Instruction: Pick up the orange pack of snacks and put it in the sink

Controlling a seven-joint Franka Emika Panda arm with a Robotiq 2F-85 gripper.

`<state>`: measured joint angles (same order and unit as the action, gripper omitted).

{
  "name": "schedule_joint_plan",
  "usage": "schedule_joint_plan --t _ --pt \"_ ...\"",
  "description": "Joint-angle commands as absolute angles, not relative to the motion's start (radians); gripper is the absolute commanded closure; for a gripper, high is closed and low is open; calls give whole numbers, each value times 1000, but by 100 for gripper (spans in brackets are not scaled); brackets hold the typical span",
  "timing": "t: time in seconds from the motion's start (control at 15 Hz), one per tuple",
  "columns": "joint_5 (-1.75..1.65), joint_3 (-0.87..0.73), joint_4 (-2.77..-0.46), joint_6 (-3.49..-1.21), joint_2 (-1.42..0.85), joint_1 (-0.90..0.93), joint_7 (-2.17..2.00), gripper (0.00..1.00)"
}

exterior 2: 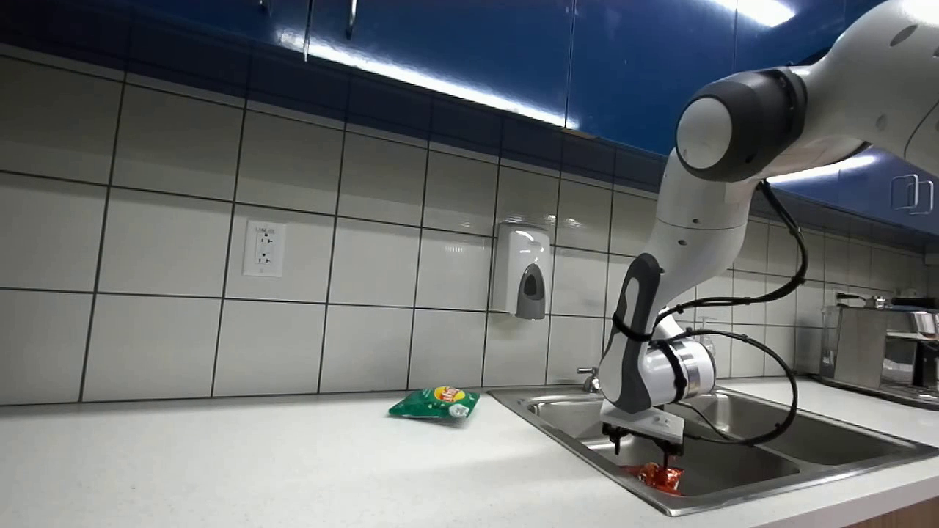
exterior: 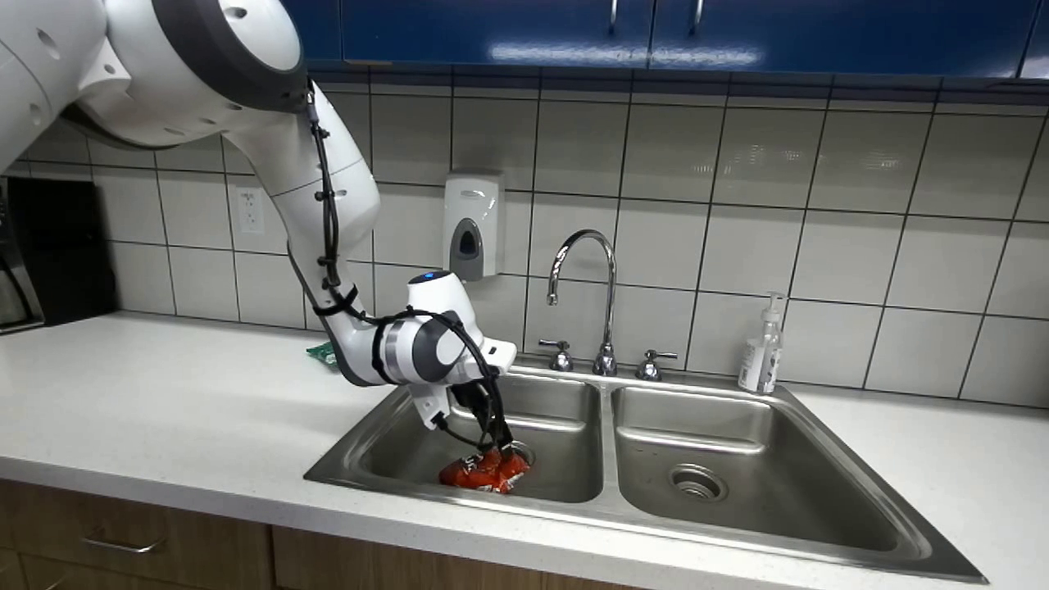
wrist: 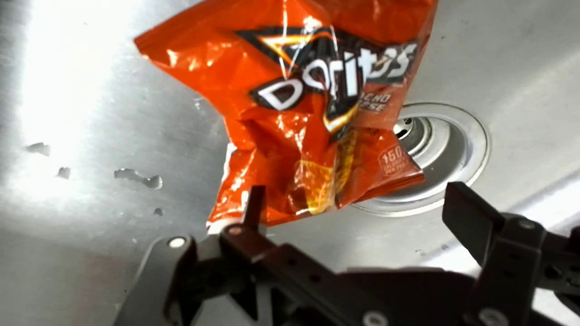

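Observation:
The orange pack of snacks [exterior: 483,473] is a crinkly orange-red Doritos packet lying in the left-hand basin of the steel sink [exterior: 608,459]. It also shows in an exterior view [exterior 2: 662,479] and fills the upper middle of the wrist view [wrist: 281,113], partly over the drain ring. My gripper reaches down into the same basin just over the pack, in both exterior views [exterior: 498,447] [exterior 2: 642,452]. In the wrist view my gripper [wrist: 353,194] has its fingers wide apart with nothing between them. The left finger overlaps the pack's lower edge; I cannot tell if it touches.
A chrome tap [exterior: 610,311] with two handles stands behind the sink, and a soap bottle [exterior: 762,352] at its back right. A soap dispenser [exterior 2: 522,271] hangs on the tiled wall. A green-and-yellow pack [exterior 2: 436,403] lies on the white counter [exterior 2: 293,462].

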<state>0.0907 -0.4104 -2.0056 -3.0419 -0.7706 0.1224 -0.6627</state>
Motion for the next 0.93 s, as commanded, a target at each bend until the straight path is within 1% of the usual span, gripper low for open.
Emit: schedule_joint_plan --t 0.0,0.33,0.87 --pt "111 -450 -2053 -3043 -702 162 -622 0" --pt "100 -481 -2123 -3038 -595 208 -616 0" --pt "78 -456 -2303 -3053 -354 238 -545 0"
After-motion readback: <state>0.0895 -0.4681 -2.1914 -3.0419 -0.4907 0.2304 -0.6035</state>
